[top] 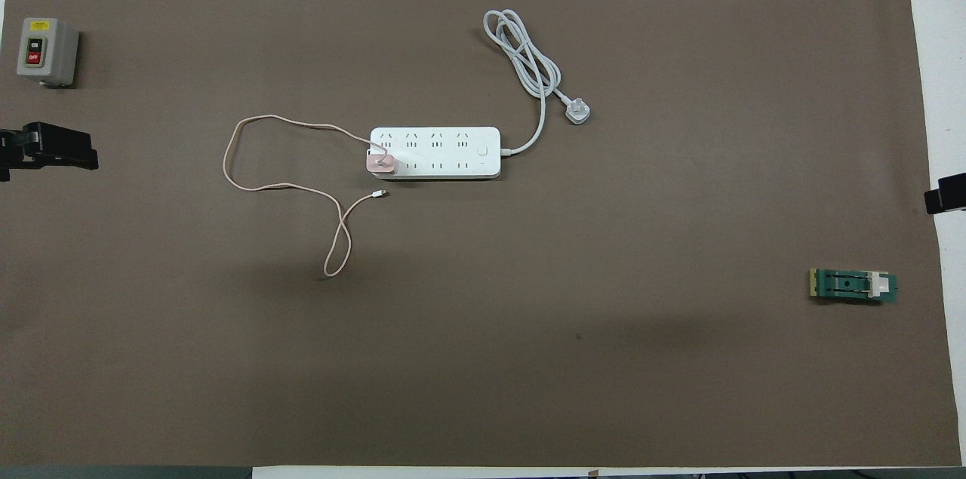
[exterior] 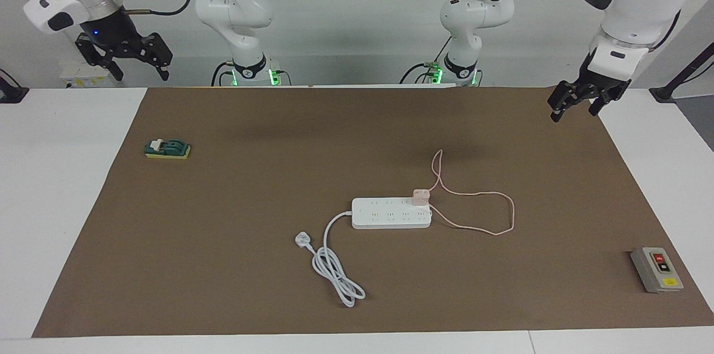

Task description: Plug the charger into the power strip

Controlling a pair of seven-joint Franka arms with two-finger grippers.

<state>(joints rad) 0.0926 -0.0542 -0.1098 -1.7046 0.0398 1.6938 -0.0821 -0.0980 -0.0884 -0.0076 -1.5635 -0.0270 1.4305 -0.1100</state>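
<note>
The white power strip point(exterior: 390, 214) point(top: 445, 151) lies flat in the middle of the brown mat. The pale pink charger point(exterior: 420, 196) point(top: 379, 163) stands on the strip's end socket, toward the left arm's end. Its thin pink cable point(exterior: 502, 226) point(top: 249, 185) loops loosely over the mat beside the strip. My left gripper point(exterior: 574, 110) point(top: 45, 151) hangs open and empty, high over the mat's edge at its own end. My right gripper point(exterior: 141, 72) point(top: 947, 196) waits open and empty, raised over its end of the table.
The strip's thick white cord point(exterior: 334, 267) point(top: 528, 64) lies coiled farther from the robots, ending in a white plug point(exterior: 302, 239). A grey button box point(exterior: 656, 269) point(top: 45, 49) sits at the left arm's end. A green-and-yellow switch block point(exterior: 167, 149) point(top: 853, 286) sits at the right arm's end.
</note>
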